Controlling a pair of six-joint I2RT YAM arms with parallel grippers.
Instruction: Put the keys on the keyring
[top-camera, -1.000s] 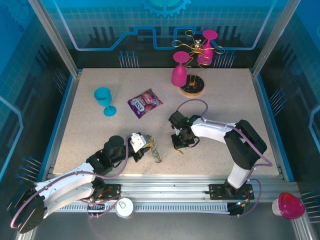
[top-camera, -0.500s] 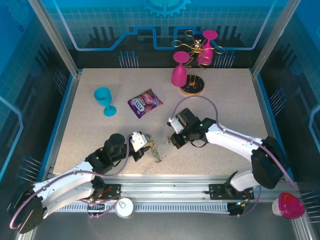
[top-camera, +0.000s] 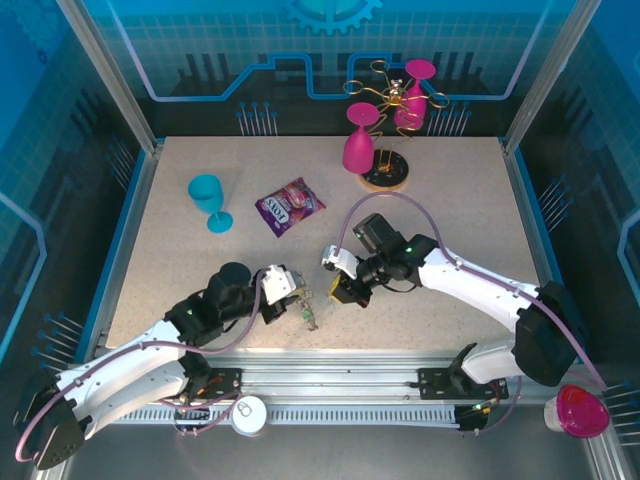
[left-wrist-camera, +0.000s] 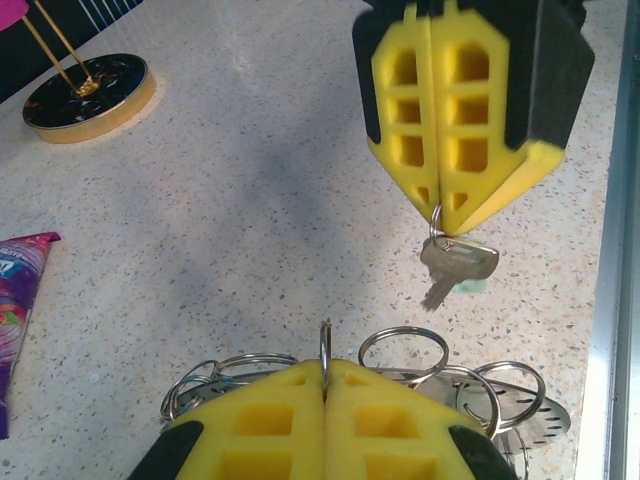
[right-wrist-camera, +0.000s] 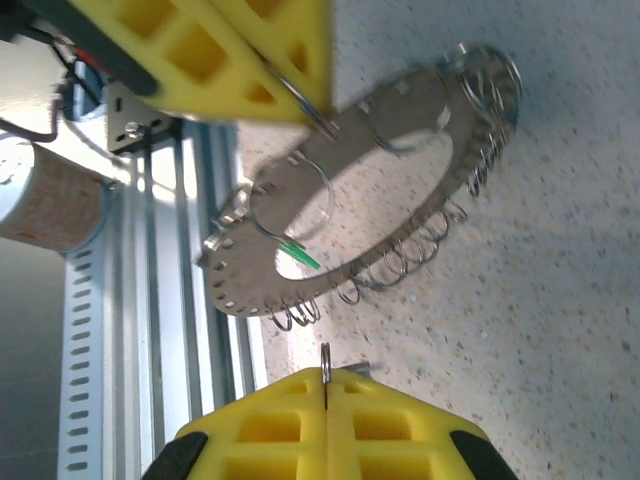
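The keyring (right-wrist-camera: 420, 170), a flat dark metal ring fringed with small wire loops, hangs tilted just above the table near the front edge (top-camera: 309, 312). My left gripper (left-wrist-camera: 325, 372) is shut on one upright wire loop (left-wrist-camera: 325, 345) of its rim. My right gripper (right-wrist-camera: 325, 378) is shut on a small split ring, and a key with a pale grey-green head (left-wrist-camera: 457, 262) dangles from it. In the left wrist view that right gripper (left-wrist-camera: 440, 205) hovers just beyond the keyring's loops (left-wrist-camera: 402, 350). A bright green key head (right-wrist-camera: 300, 258) shows through the keyring's hole.
A purple snack packet (top-camera: 290, 206), a blue cup (top-camera: 208, 200) and the glass rack with pink glasses (top-camera: 385, 172) stand farther back. The metal front rail (right-wrist-camera: 150, 300) runs close beside the keyring. A can (top-camera: 250, 413) sits on that rail.
My right arm has swung left, bringing the hanging key close to the keyring. My left gripper has kept hold of the loop and shifted slightly.
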